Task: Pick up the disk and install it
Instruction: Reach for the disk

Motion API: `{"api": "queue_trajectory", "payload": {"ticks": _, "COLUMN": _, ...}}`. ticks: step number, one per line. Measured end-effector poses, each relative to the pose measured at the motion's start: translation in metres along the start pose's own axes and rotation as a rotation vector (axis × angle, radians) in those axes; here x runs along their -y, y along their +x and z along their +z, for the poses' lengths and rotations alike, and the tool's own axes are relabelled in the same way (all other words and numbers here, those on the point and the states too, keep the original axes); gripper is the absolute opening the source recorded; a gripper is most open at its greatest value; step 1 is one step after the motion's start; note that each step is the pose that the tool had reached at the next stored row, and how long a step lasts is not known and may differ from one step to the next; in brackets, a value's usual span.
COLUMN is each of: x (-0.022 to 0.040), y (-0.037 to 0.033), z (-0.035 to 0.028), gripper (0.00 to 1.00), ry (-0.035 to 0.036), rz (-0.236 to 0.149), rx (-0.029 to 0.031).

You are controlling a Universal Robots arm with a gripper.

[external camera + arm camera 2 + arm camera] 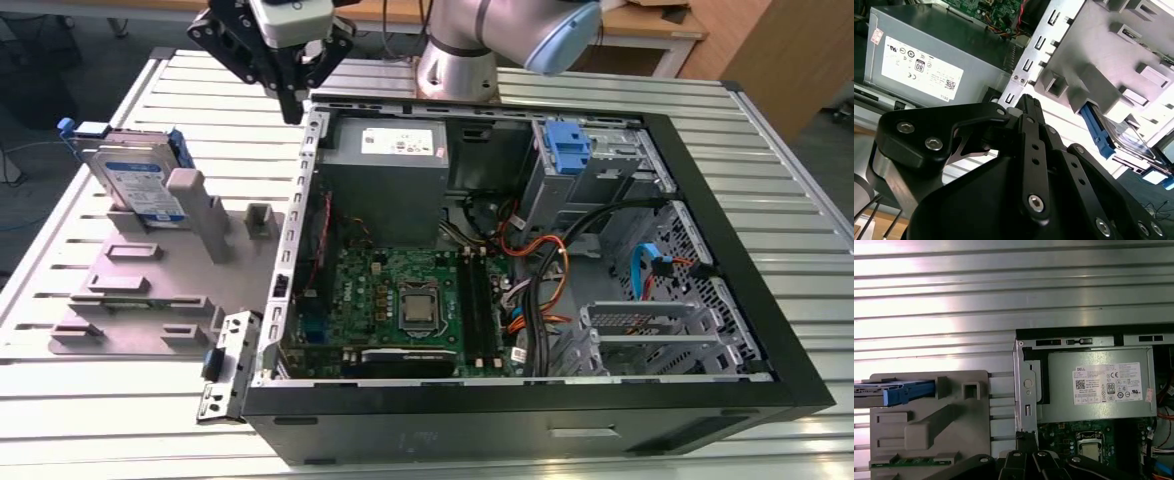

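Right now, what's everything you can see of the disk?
The disk is a flat silver metal hard drive with a blue-and-white label and blue plastic side rails. It stands on edge in the grey fixture, on the exterior view's left of the open computer case. Only the fixture touches it; the gripper hangs apart, near the case's corner.

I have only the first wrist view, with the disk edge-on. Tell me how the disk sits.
Observer: In the exterior view the disk stands on edge in the grey fixture, label showing, outside the computer case.
Operator: Say what holds it.
Observer: The grey fixture. The end effector hangs by the case's corner next to the power supply, apart from the disk.
Operator: Report what lies beyond the power supply.
Observer: A blue bracket stands inside the case, to the exterior view's right of the power supply.
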State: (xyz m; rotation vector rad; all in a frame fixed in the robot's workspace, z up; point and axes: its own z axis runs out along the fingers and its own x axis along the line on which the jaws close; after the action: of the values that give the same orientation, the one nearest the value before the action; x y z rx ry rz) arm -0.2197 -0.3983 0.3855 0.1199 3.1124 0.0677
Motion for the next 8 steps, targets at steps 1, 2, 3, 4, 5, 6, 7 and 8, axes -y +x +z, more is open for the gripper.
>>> {"api": "queue_trajectory", "payload": {"ticks": 1, "x": 0.0001, "y": 0.0014, "z": 0.0001, "gripper": 0.11, "ry": 0.0000, "rz": 0.000, "rx": 0.0000}}
{"api": "queue_trajectory", "payload": {"ticks": 2, "x": 0.0002, "y": 0.0026, "z": 0.0002, "gripper": 0.11, "ry": -0.0001, "rz": 0.000, "rx": 0.0000}}
{"api": "queue_trajectory", "payload": {"ticks": 3, "x": 0.0003, "y": 0.0039, "z": 0.0003, "gripper": 0.11, "ry": -0.0002, "rz": 0.000, "rx": 0.0001}}
{"api": "queue_trajectory", "payload": {"ticks": 4, "x": 0.0004, "y": 0.0052, "z": 0.0004, "gripper": 0.11, "ry": -0.0001, "rz": 0.000, "rx": 0.0000}}
{"api": "queue_trajectory", "payload": {"ticks": 5, "x": 0.0005, "y": 0.0065, "z": 0.0006, "gripper": 0.11, "ry": -0.0002, "rz": 0.000, "rx": 0.0001}}
{"api": "queue_trajectory", "payload": {"ticks": 6, "x": 0.0005, "y": 0.0078, "z": 0.0006, "gripper": 0.11, "ry": -0.0001, "rz": 0.000, "rx": -0.0001}}
{"api": "queue_trajectory", "payload": {"ticks": 7, "x": 0.0006, "y": 0.0091, "z": 0.0008, "gripper": 0.11, "ry": -0.0002, "rz": 0.000, "rx": 0.0000}}
{"api": "queue_trajectory", "payload": {"ticks": 8, "x": 0.0007, "y": 0.0100, "z": 0.0009, "gripper": 0.11, "ry": -0.0002, "rz": 0.000, "rx": 0.0000}}
